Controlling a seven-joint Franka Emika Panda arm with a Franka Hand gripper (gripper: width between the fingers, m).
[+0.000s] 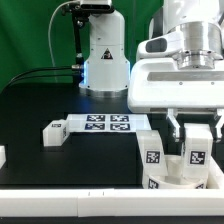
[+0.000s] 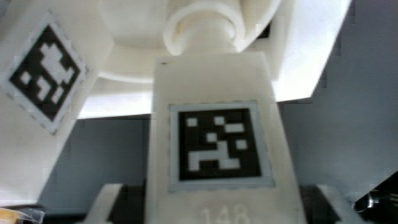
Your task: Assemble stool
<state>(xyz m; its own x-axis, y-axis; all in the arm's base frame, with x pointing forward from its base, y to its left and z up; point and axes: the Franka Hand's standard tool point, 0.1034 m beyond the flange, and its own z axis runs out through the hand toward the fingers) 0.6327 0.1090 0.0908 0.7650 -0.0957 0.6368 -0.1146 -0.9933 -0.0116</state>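
Observation:
My gripper (image 1: 195,137) is at the exterior view's right, shut on a blocky white stool leg (image 1: 196,152) with a black-and-white tag. It holds the leg upright over the round white seat (image 1: 170,180) near the front edge. In the wrist view the held leg (image 2: 221,130) fills the middle between my gripper (image 2: 221,206) fingers, its far end against the seat (image 2: 134,95). A second tagged leg (image 1: 152,153) stands on the seat beside it and also shows in the wrist view (image 2: 43,75). A third leg (image 1: 52,131) lies loose on the table to the exterior view's left.
The marker board (image 1: 108,123) lies flat mid-table in front of the robot base (image 1: 105,60). A long white rail (image 1: 70,196) runs along the front edge. A small white piece (image 1: 2,157) shows at the far left edge.

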